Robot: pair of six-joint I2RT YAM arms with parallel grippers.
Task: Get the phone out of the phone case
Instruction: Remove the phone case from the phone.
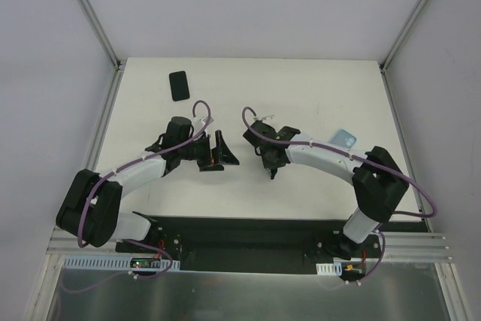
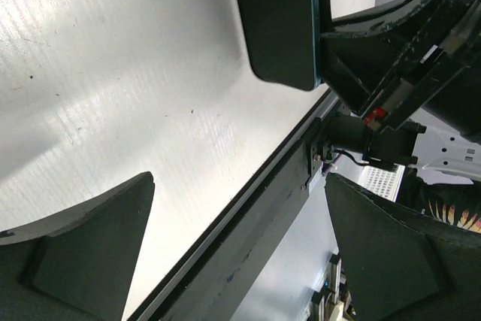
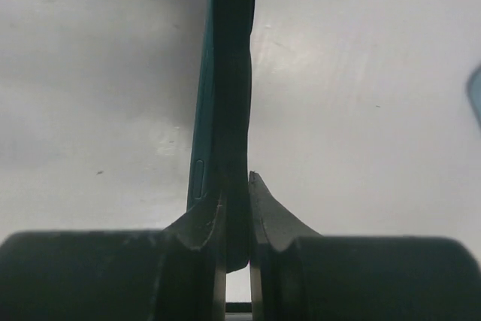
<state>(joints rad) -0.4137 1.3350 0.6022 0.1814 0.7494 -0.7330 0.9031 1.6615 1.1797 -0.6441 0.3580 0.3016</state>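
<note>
So, the right gripper (image 3: 237, 186) is clamped tight on one end of the phone case (image 3: 200, 133). Its teal side is showing, and the dark phone (image 3: 234, 65) sits in it, sticking straight out past the fingertips. Left gripper (image 2: 237, 186) is spread wide, holding nothing, and faces the case just ahead of it. Another black slab (image 1: 178, 85) lies flat well beyond the left gripper.

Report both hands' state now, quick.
Left hand: open, holding nothing.
Right hand: closed on the cased phone, gripped edge-on.
</note>
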